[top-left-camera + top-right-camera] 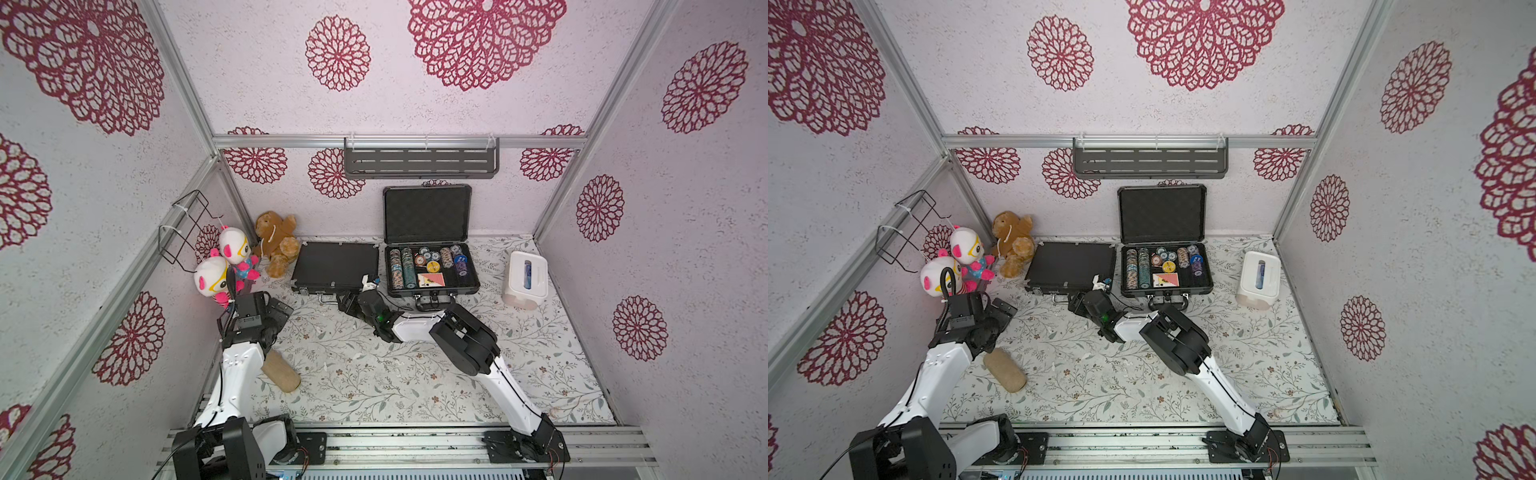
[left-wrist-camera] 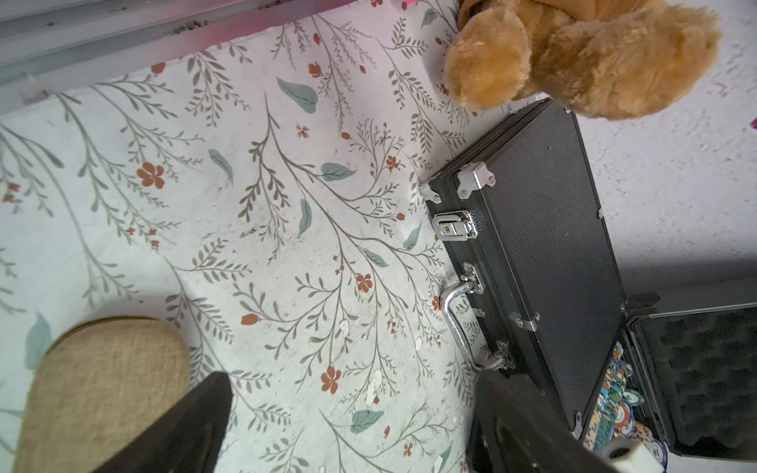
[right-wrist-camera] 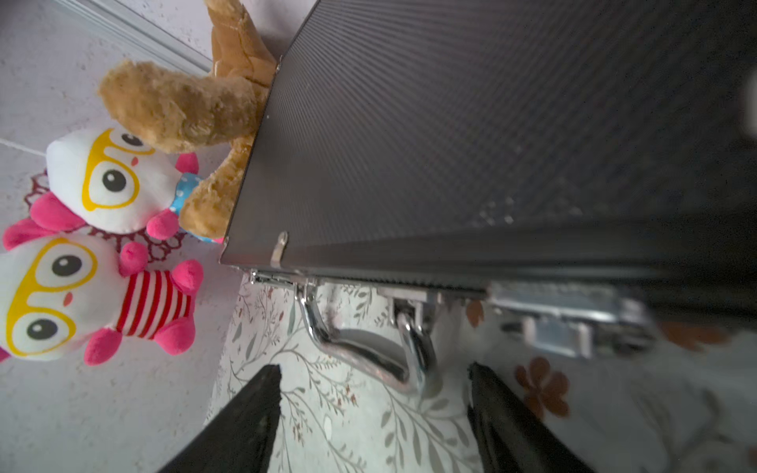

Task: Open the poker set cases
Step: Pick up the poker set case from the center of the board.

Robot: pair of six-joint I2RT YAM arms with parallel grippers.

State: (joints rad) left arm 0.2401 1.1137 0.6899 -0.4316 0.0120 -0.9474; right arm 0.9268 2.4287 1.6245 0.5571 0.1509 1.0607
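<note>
Over by the back wall, in both top views, half the job is on the board. The thicker case (image 1: pixel 426 214) stands wide open, lid upright against the wall, chips and cards on show. Between it and the brown teddy (image 1: pixel 276 243) lies the flat black case (image 1: pixel 334 264), lid down on the table. That one is what's left. The right gripper (image 1: pixel 345 300) sits at its front edge by the silver handle (image 1: pixel 328 298). The left gripper (image 1: pixel 276 309) hangs near the plush toys, apart from both cases.

Now the left wrist view: the fingers (image 2: pixel 196 417) are spread wide, with only the floral table cover between them. The flat black case (image 2: pixel 545 245) shows its lid flush on the base, and one silver latch (image 2: pixel 454 225) looks clasped flat. The open case's foam lid (image 2: pixel 696 368) peeks in beyond it.

On to the right wrist view: the fingers (image 3: pixel 254 409) stand apart and pinch nothing. The handle (image 3: pixel 368 356) lies just ahead of the tips, roughly between them. The nearer latch (image 3: pixel 569 323) is too blurred to say whether it is released.

My call: one case done and one to go, latches first, then the lid.
</note>
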